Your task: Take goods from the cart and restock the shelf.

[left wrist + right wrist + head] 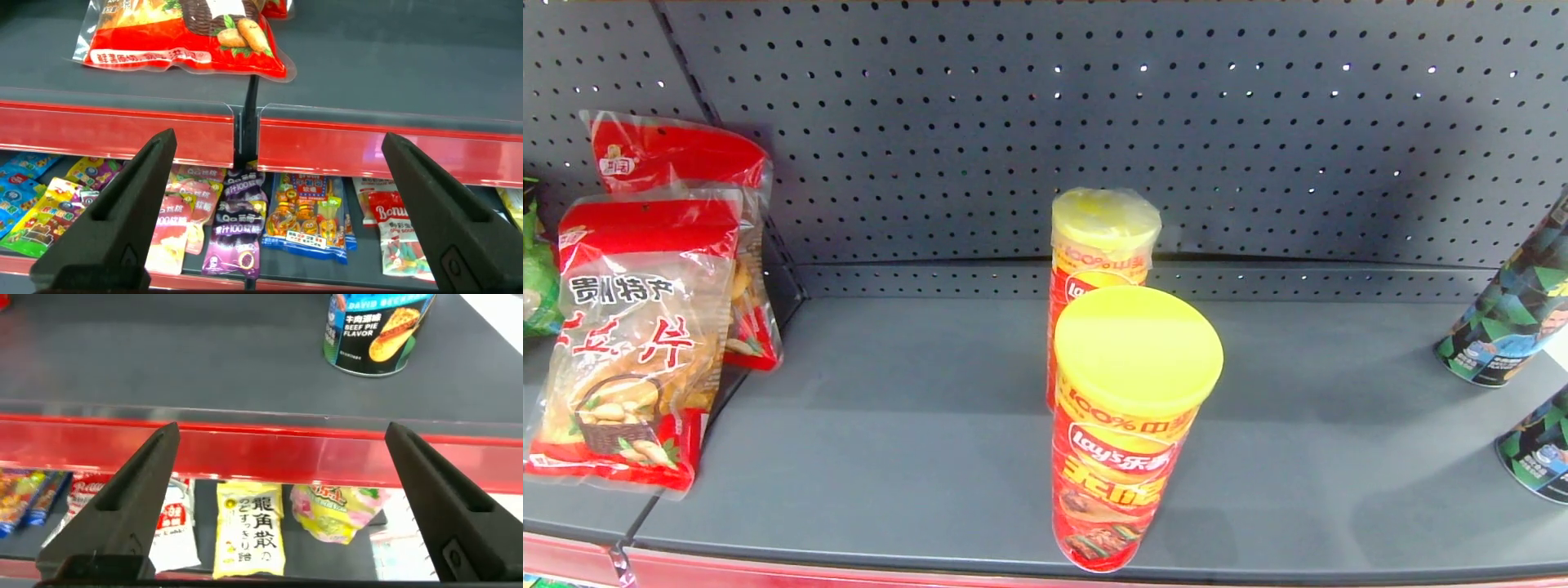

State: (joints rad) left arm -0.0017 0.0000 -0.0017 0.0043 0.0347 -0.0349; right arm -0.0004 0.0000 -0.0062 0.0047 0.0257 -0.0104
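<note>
The left claw (278,224) and right claw (282,518) hang spread and empty before the red lip (368,143) of the shelf (890,441). A yellow-lidded chip can (1131,425) stands mid-frame in the head view, a second can (1103,237) just behind it.

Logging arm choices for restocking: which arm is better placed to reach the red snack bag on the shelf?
Probably left. The open left gripper faces the shelf right in front of the red snack bag; the right gripper faces the dark can farther along the shelf.
</note>
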